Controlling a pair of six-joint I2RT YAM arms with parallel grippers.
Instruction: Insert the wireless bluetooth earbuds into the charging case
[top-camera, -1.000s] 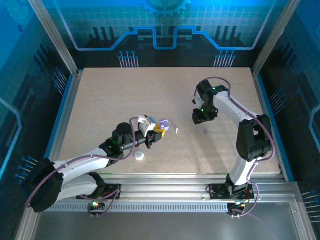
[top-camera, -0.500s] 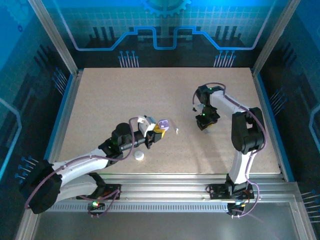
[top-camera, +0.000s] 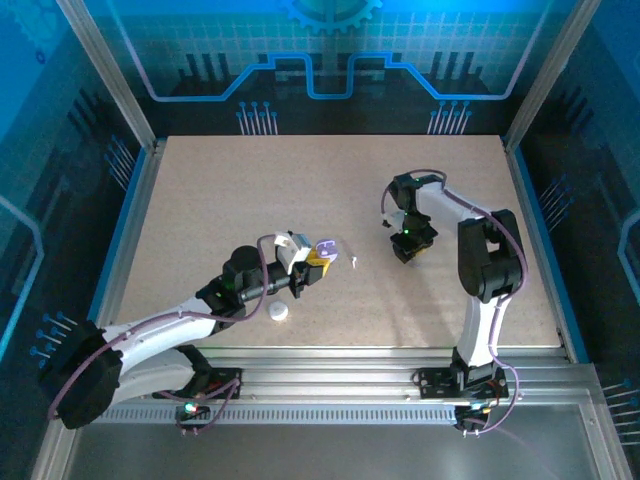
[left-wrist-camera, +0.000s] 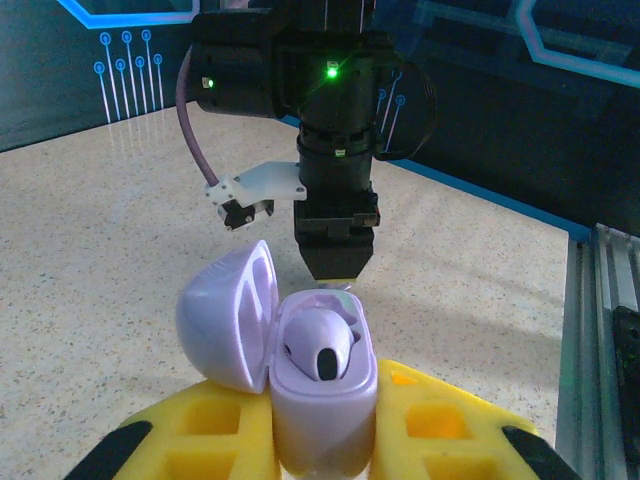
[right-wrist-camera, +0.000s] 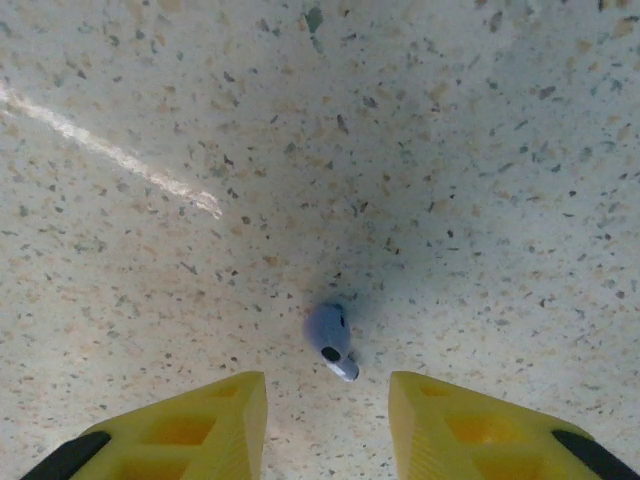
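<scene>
The left tool (top-camera: 312, 260) is clamped on an open pale purple plastic charging case (left-wrist-camera: 322, 415) holding a seated pale purple earbud (left-wrist-camera: 322, 352). The right tool (right-wrist-camera: 328, 420), fingers apart, flanks a loose pale purple earbud (right-wrist-camera: 330, 340) on the speckled table (right-wrist-camera: 150, 250), lower centre.

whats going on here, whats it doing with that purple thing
The left jaws are shut on an open purple case, lid flipped back, with one earbud seated inside. The right jaws hang open over a second earbud lying on the table, one finger on each side, not yet gripping it. That one is left to go into the case.
</scene>
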